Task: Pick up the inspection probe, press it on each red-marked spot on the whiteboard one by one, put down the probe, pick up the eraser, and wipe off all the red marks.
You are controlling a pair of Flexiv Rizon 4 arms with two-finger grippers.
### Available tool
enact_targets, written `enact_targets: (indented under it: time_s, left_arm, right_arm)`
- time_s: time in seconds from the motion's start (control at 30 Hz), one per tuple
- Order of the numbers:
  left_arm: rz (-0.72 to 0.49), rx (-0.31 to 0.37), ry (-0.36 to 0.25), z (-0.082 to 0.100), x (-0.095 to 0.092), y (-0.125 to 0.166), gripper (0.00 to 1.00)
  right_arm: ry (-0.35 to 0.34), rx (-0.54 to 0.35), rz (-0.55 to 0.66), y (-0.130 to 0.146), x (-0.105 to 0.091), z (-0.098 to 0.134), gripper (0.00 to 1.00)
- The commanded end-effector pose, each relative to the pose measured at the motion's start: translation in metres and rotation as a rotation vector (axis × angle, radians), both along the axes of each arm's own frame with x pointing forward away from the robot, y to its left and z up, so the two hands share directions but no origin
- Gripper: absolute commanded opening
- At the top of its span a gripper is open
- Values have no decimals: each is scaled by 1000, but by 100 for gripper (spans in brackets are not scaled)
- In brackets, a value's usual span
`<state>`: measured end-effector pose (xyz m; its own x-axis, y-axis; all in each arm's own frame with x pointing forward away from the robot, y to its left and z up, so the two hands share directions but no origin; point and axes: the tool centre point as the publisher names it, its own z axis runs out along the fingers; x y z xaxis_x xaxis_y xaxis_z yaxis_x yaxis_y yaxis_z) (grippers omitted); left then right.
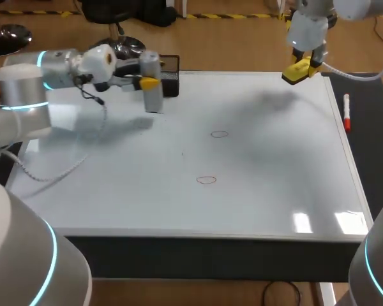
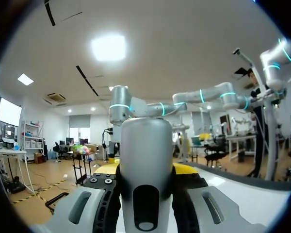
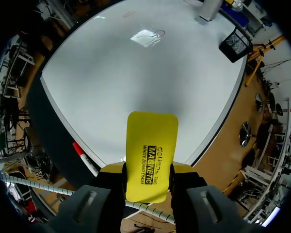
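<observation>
My left gripper (image 1: 149, 82) hangs above the whiteboard's (image 1: 255, 204) back left part, shut on the grey cylindrical inspection probe (image 1: 153, 95), which points down. In the left wrist view the probe (image 2: 145, 160) fills the space between the yellow-tipped fingers (image 2: 105, 170). My right gripper (image 1: 302, 66) is high over the back right corner, shut on the yellow eraser (image 1: 299, 74); the eraser (image 3: 149, 155) sticks out ahead of its fingers. Two red circles, one farther (image 1: 219, 134) and one nearer (image 1: 206, 180), are drawn mid-board.
A black mesh basket (image 1: 170, 75) stands at the board's back edge just behind the probe. A red-and-white marker (image 1: 346, 112) lies on the dark strip along the board's right edge, also visible beside the right gripper (image 3: 85, 158).
</observation>
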<state>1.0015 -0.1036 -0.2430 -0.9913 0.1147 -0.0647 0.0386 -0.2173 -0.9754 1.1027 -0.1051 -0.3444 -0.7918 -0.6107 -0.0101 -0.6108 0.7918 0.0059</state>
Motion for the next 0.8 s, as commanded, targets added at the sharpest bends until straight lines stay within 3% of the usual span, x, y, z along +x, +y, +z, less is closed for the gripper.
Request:
enact_targets:
  time_s: [0.03, 0.33, 0.8]
  left_arm:
    - [155, 13, 18, 10, -8, 28, 0]
    - [221, 15, 14, 12, 2, 66, 0]
    - [254, 31, 16, 14, 5, 83, 0]
  right_arm:
    - [4, -3, 1, 0, 1, 1, 0]
    - [4, -3, 1, 0, 1, 1, 0]
    - [4, -3, 1, 0, 1, 1, 0]
